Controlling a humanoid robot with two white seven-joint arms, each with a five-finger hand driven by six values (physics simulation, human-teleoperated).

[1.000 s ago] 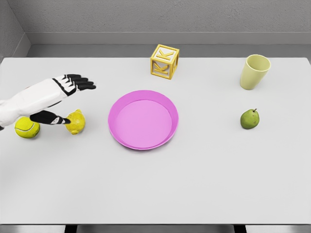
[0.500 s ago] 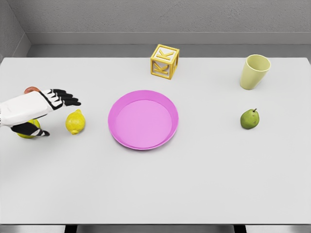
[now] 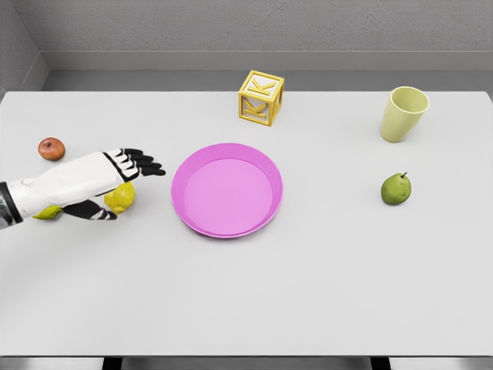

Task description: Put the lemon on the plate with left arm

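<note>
Half a second on, my left hand has swung back over the lemon, fingers spread and gripping nothing, thumb below it, so I judge the grasp not yet made; lemon sits on the table left of the pink plate, its long axis hidden.

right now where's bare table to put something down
The whole near strip of the table below the pink plate is bare. So is the gap between plate and pear. It is crowded at left: left hand, lemon, tennis ball, apple.
</note>
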